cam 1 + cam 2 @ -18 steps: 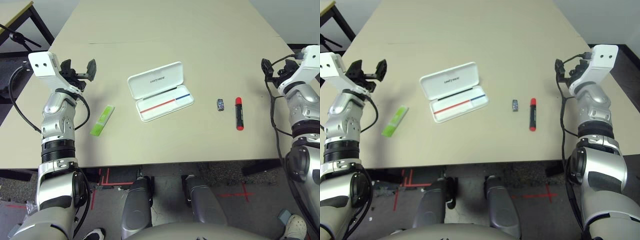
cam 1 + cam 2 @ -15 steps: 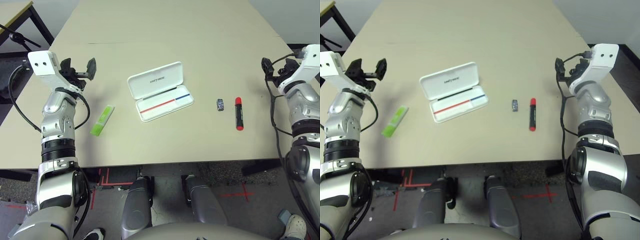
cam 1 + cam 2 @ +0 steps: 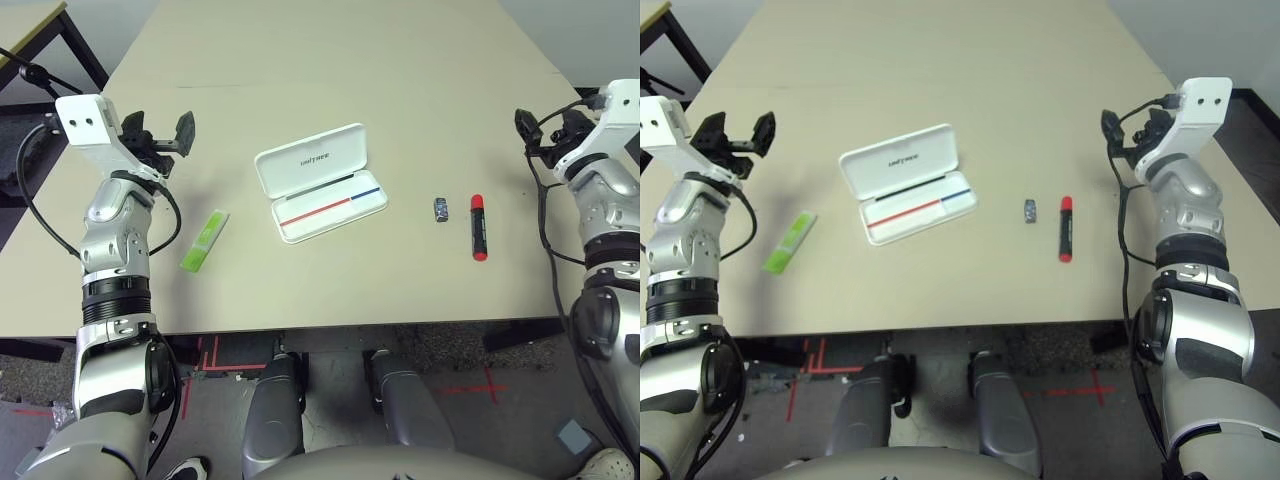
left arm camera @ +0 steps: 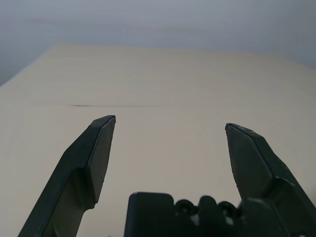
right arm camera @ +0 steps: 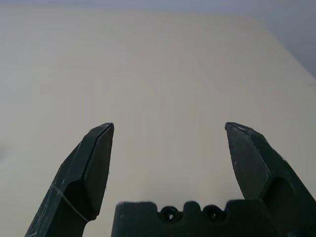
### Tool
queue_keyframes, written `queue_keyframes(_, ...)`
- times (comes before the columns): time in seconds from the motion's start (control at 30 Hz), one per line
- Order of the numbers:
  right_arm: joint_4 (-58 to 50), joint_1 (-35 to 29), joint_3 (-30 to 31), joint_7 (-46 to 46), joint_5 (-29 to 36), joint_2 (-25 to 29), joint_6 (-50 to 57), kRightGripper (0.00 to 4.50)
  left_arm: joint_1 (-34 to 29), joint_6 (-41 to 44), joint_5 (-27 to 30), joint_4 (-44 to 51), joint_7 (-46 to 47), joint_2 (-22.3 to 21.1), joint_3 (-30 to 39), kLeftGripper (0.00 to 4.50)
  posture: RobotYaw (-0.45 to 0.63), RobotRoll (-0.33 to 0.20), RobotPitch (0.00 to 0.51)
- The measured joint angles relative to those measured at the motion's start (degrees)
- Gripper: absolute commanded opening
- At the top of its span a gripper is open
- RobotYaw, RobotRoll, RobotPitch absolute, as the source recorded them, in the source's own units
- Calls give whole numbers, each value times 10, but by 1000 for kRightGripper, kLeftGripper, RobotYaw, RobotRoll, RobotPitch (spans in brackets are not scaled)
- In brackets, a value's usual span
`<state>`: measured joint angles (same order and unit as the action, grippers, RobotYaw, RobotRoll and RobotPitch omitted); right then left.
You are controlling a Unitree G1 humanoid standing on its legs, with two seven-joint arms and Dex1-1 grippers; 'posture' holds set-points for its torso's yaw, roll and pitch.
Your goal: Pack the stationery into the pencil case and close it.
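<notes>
The pencil case [image 3: 320, 181] lies open in the middle of the table, white lid turned back, a red-and-blue line in its tray. The stationery is spread out on the table. The lime-green strip [image 3: 204, 241] lies left of the case. The tiny grey block [image 3: 441, 209] and the red marker [image 3: 478, 227] lie side by side to its right. My left gripper [image 3: 160, 130] hovers open above the table's left side, behind the strip. My right gripper [image 3: 545, 125] hovers open at the right edge, behind the marker. Both wrist views show open, empty fingers [image 4: 98, 148] [image 5: 96, 158] over bare tabletop.
The beige table [image 3: 330, 60] stretches far back with a seam line across it. A second table's corner with black legs [image 3: 40, 40] stands at the far left. Red tape marks [image 3: 210, 355] are on the floor below the table's front edge.
My right gripper has shifted slightly inward over the table's right edge. The left gripper has barely moved. The case and stationery lie as before.
</notes>
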<state>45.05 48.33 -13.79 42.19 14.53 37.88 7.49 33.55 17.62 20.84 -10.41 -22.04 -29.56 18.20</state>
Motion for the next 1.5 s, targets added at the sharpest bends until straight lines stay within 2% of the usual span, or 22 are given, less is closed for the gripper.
queue_keyframes(0.17, -125, -46, 59, 128, 10, 34, 103, 4454, -39, 97, 32, 95, -62, -47, -21, 4500, -84, 0, 170)
queue_keyframes(0.37, -223, -78, 101, 210, 20, 54, 185, 4454, -65, 198, 84, 203, -116, -91, -35, 4500, -74, 0, 175)
queue_keyframes(0.6, -282, -108, 134, 259, 24, 69, 230, 4454, -91, 274, 131, 308, -163, -114, -80, 4500, -74, 0, 182)
queue_keyframes(0.77, -293, -116, 154, 272, 22, 74, 234, 4454, -82, 318, 138, 342, -171, -115, -140, 4500, -78, 0, 184)
queue_keyframes(0.87, -295, -117, 156, 272, 20, 74, 235, 4454, -71, 334, 130, 342, -170, -115, -178, 4500, -83, 0, 182)
queue_keyframes(1.0, -295, -119, 158, 271, 13, 74, 234, 4454, -62, 344, 92, 339, -166, -115, -253, 4500, -88, 0, 180)
queue_keyframes(1.2, -293, -121, 159, 266, 6, 73, 222, 4454, -55, 333, 37, 309, -179, -116, -326, 4500, -95, 0, 181)
queue_keyframes(1.5, -294, -132, 164, 256, 0, 67, 221, 4454, -52, 303, -21, 258, -212, -114, -372, 4500, -108, 0, 180)
